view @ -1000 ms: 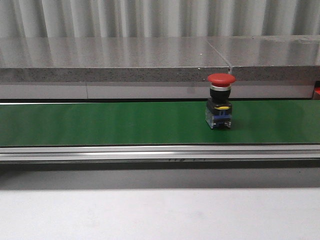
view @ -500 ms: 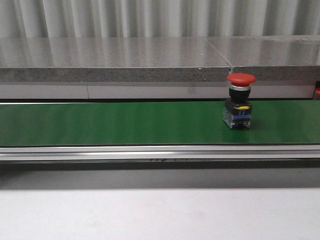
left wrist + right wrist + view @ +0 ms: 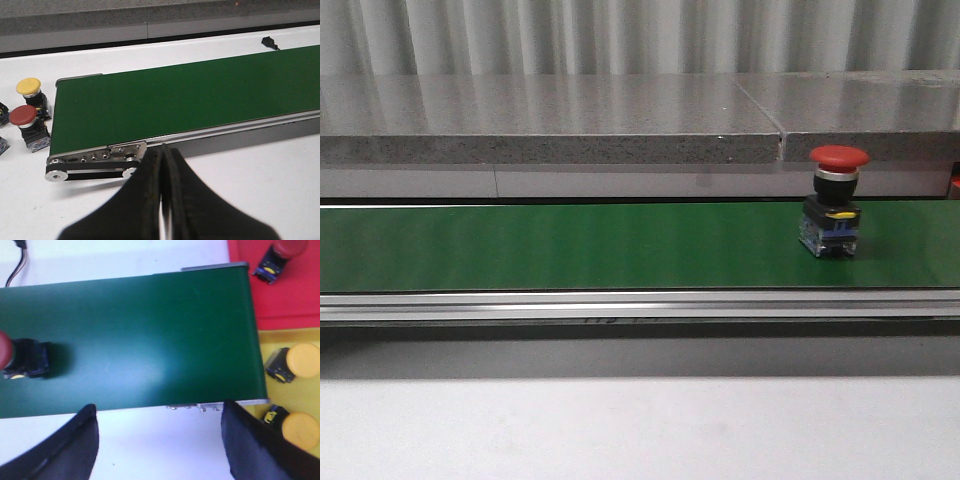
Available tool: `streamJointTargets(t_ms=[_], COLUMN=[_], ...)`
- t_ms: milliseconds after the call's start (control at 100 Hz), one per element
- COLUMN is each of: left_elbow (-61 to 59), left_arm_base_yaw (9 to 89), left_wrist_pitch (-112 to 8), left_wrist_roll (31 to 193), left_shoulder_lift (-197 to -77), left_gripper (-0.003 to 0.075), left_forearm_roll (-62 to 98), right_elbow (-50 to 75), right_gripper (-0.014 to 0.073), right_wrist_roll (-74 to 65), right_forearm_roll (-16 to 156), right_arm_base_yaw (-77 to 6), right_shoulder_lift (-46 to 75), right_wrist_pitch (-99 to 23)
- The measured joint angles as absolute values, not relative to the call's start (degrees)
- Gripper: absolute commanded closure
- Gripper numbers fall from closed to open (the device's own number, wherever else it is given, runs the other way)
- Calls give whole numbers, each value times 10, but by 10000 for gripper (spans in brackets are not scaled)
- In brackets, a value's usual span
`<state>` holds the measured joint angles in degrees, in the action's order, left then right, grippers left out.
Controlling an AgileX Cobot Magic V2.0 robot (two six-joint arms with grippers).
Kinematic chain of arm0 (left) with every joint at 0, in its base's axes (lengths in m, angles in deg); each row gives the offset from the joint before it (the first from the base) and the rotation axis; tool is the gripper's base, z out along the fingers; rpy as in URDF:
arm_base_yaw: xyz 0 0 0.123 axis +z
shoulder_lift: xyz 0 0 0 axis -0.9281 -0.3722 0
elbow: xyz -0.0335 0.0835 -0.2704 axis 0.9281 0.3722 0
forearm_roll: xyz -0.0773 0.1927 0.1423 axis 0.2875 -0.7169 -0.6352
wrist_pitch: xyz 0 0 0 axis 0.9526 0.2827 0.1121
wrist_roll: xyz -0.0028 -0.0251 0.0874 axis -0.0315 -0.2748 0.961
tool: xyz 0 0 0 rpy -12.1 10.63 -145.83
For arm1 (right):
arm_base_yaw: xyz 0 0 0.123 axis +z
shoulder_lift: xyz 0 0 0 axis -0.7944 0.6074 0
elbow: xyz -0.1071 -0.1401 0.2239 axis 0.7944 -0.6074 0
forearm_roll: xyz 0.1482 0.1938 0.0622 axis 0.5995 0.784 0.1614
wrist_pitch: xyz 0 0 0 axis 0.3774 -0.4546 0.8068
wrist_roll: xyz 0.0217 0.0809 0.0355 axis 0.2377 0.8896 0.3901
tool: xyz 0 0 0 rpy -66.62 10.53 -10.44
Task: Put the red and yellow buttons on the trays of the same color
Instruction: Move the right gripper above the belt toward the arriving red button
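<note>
One green conveyor belt (image 3: 570, 245), and riding it, one red button (image 3: 838, 158). By the belt's end near the left gripper (image 3: 162, 200), whose fingers are pressed together, sit two more: one yellow button (image 3: 28, 86), one red (image 3: 23, 115). Past the right gripper (image 3: 159, 440), jaws spread wide, there's one red tray (image 3: 295, 295) carrying one red button (image 3: 287, 246), and one yellow tray (image 3: 285, 395) carrying two yellow buttons (image 3: 305, 360) (image 3: 300, 430).

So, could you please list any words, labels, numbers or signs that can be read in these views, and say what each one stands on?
None can be read.
Red push button on the green conveyor belt: yellow mark on its body, too small to read.
Conveyor's metal side rail: dark marks along the edge, too blurred to read.
Yellow buttons on the yellow tray: small yellow marks, illegible.
</note>
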<state>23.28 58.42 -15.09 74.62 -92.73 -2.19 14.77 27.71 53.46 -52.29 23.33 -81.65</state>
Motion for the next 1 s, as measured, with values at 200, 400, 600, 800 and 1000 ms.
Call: streamJointTargets(t_ms=[200, 400, 600, 800, 1000], left_elbow=[233, 233, 233, 233, 233], left_arm_base_yaw=[584, 584, 584, 584, 584], left_wrist_pitch=[-151, -151, -151, -151, -151], left_wrist_roll=[746, 746, 746, 746, 746], left_shoulder_lift=[-927, -927, -927, -927, -927], left_gripper=[740, 740, 740, 740, 740], left_forearm_roll=[-22, -22, -22, -22, -22], right_elbow=[220, 276, 315, 325, 327], right_gripper=[75, 75, 75, 75, 81], right_wrist_roll=[274, 266, 261, 256, 254], right_forearm_roll=[535, 538, 548, 548, 548], right_arm_base_yaw=[-452, -409, -401, -401, -407], right_shoulder_lift=[309, 383, 444, 491, 530], right_wrist_pitch=[-855, -876, -893, -902, -906])
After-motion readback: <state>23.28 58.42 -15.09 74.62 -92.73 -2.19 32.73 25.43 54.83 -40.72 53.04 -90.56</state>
